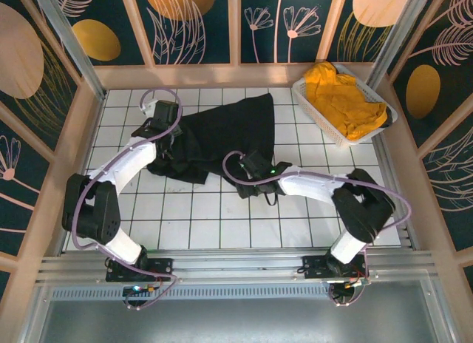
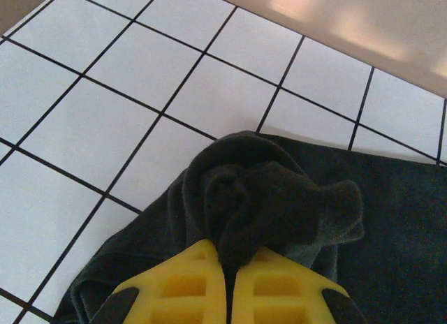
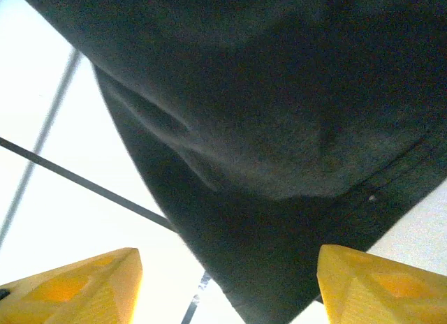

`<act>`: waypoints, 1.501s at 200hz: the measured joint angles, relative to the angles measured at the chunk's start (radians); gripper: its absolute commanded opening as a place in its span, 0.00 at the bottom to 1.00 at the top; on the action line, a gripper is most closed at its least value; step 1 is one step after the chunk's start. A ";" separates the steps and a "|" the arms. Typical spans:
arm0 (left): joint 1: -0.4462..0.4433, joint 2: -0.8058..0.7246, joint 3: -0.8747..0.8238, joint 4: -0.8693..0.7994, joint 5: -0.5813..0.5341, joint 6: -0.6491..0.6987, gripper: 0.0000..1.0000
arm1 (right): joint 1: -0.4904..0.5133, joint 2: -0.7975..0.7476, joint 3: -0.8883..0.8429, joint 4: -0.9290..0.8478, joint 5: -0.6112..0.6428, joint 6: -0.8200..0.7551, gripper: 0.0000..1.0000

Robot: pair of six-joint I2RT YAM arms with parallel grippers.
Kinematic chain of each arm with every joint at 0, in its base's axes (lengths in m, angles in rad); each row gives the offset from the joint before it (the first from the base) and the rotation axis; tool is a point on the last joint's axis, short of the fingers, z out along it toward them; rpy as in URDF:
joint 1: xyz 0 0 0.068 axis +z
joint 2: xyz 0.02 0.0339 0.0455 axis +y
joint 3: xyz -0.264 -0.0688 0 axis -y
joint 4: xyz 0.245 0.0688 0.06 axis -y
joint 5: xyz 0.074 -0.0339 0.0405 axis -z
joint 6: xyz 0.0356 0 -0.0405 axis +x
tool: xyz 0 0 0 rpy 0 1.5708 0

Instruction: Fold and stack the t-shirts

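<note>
Cloth is the whole matter here. From above, the black t-shirt (image 1: 222,128) lies rumpled on the far left part of the white tiled table (image 1: 222,225). The mustard-yellow t-shirt (image 1: 344,99) sits heaped in the white basket (image 1: 309,108) at the far right corner, well apart from it. My left gripper (image 1: 166,136) is at the black shirt's left edge, and my right gripper (image 1: 251,169) is at its near right hem.

In the left wrist view, my fingers (image 2: 174,292) are pressed together on a bunched fold of the black shirt. The cloth puffs out just past the tips, with bare tile beyond. That hand is clenched on the shirt.

In the right wrist view, my fingers (image 3: 70,289) stand wide apart. The dark hem hangs across the gap between them, pinched by neither. That hand is released and carries nothing.

I judge the step in hand to be spreading the black shirt flat, ready for its first fold. To do it well, my left pinch should be firm, since it holds a thick wad that could slip. My right should close on the hem's edge near a corner, not on a loose handful. Then both hands should draw apart low over the tiles, so the cloth lays out smooth rather than dragging into new creases.
</note>
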 measured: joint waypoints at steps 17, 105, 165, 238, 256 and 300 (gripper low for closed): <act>0.000 -0.014 0.000 -0.003 0.013 0.000 0.00 | 0.006 0.068 0.020 -0.013 0.035 -0.006 0.66; 0.001 -0.080 0.032 -0.037 0.028 -0.001 0.00 | -0.133 0.052 0.151 -0.043 0.094 0.026 0.00; 0.002 -0.171 0.180 -0.058 0.001 -0.012 0.00 | -0.386 -0.116 0.571 -0.001 0.100 0.037 0.00; 0.002 -0.428 0.185 0.028 -0.050 -0.008 0.00 | -0.433 -0.238 0.633 0.014 0.087 0.038 0.00; 0.002 -0.510 0.155 0.087 -0.042 0.001 0.00 | -0.438 -0.328 0.602 0.055 0.095 0.045 0.00; 0.002 -0.720 0.026 0.248 0.031 0.023 0.05 | -0.441 -0.570 0.507 0.208 0.122 0.071 0.00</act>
